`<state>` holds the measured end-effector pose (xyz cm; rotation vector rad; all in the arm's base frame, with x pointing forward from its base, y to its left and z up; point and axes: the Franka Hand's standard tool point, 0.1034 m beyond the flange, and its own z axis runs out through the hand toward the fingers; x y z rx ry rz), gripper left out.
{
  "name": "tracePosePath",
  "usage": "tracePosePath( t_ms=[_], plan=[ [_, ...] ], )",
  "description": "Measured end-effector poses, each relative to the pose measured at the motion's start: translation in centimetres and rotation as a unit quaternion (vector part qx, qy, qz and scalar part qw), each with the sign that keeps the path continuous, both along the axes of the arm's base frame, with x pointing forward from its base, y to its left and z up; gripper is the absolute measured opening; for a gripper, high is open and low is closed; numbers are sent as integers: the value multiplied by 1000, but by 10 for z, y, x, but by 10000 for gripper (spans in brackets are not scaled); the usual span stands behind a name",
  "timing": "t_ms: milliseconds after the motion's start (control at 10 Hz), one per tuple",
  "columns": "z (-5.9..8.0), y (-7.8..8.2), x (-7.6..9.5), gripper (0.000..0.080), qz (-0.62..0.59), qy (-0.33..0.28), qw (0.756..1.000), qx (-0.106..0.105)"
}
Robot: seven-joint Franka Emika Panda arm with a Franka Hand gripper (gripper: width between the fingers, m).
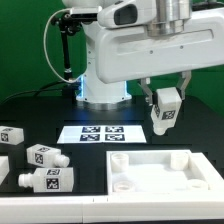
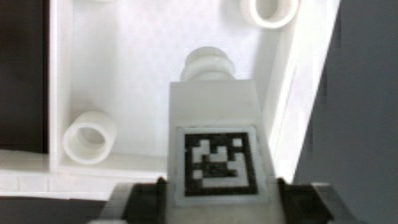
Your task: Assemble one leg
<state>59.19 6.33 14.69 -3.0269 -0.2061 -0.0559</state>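
My gripper (image 1: 164,108) is shut on a leg (image 1: 165,113), a small white block with a black-and-white tag, and holds it in the air above the far right part of the large white tray-like piece (image 1: 160,170). In the wrist view the leg (image 2: 217,120) sits between my fingers (image 2: 143,200), its round peg pointing down toward the tray's inside (image 2: 151,60), between two round sockets (image 2: 89,138). Four more legs (image 1: 48,180) lie on the black table at the exterior view's left.
The marker board (image 1: 101,133) lies flat behind the tray, in front of the arm's base (image 1: 103,90). The tray has raised rims and a raised round socket (image 2: 270,10) near its corner.
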Motion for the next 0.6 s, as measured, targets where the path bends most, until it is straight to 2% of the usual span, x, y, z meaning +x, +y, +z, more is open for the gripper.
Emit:
tracePosePath(
  t_ms=[100,300,400,500,600],
  plan=[
    [-2,-2,1,284,-2,-16,1000,-1],
    [-5,-3,11,284,-9,-96,995,-6],
    [-16,2,9,284,-10,-146,989,-8],
    [-24,6,12,284,-10,-167,986,-7],
    [-22,6,30,284,-13,-227,974,-8]
  ],
)
